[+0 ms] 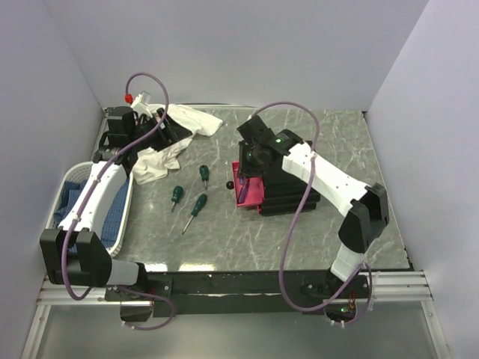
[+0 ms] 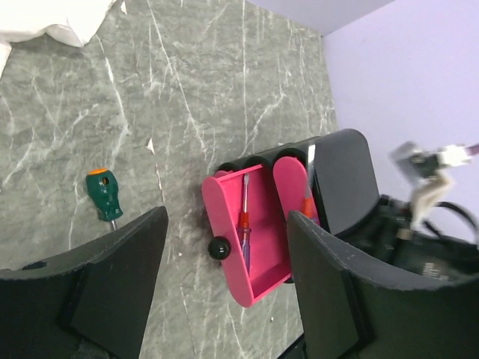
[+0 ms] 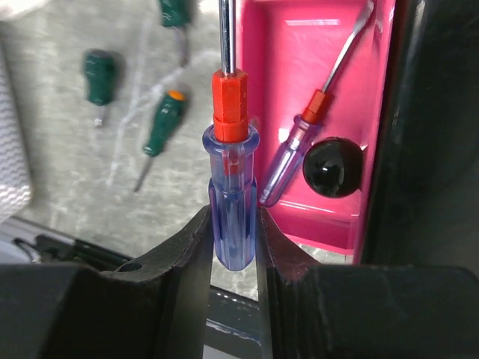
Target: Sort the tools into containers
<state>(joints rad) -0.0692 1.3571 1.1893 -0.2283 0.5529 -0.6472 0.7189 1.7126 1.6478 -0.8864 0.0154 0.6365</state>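
The right hand [image 3: 233, 235] pinches the clear blue handle of a slim red-collared screwdriver [image 3: 230, 187]. Its shaft points to the top of the frame, just left of the open pink plastic drawer [image 3: 299, 60]. A second blue-and-red screwdriver [image 3: 298, 146] lies inside that drawer, near its round black knob [image 3: 333, 168]. Seen from above, the black boxy drawer unit [image 1: 288, 196] sits right of centre. Three green-handled screwdrivers [image 1: 198, 203] lie left of it on the grey marbled worktop [image 1: 224, 239]. The left hand [image 2: 226, 224] stands wide, holding nothing.
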